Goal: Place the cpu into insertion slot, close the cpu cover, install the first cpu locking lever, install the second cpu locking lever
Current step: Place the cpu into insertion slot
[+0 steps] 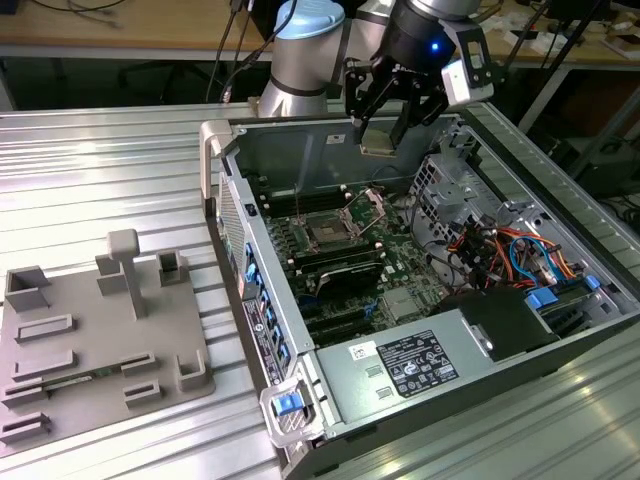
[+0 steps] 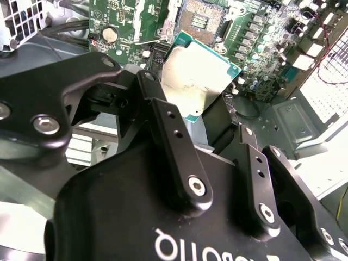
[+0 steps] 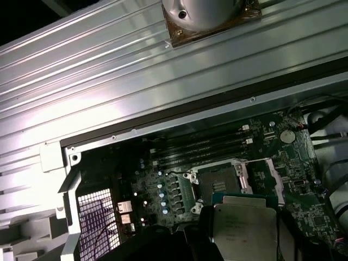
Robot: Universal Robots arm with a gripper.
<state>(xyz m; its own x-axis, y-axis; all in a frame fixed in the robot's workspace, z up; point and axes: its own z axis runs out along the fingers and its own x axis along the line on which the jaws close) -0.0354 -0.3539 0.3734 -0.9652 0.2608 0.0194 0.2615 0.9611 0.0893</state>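
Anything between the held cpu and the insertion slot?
Nothing. In the exterior view the cpu, in the gripper, hangs above the insertion slot with bare air between.

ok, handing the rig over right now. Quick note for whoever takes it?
End effector: shut on the cpu, held in the air above the motherboard inside the open computer case.
Insertion slot: empty, with the cpu cover tilted up beside it.
Done: the cpu is in the grasp, near the slot.
Left: the cpu is not yet seated and the cover not yet closed, so neither lever step is done.
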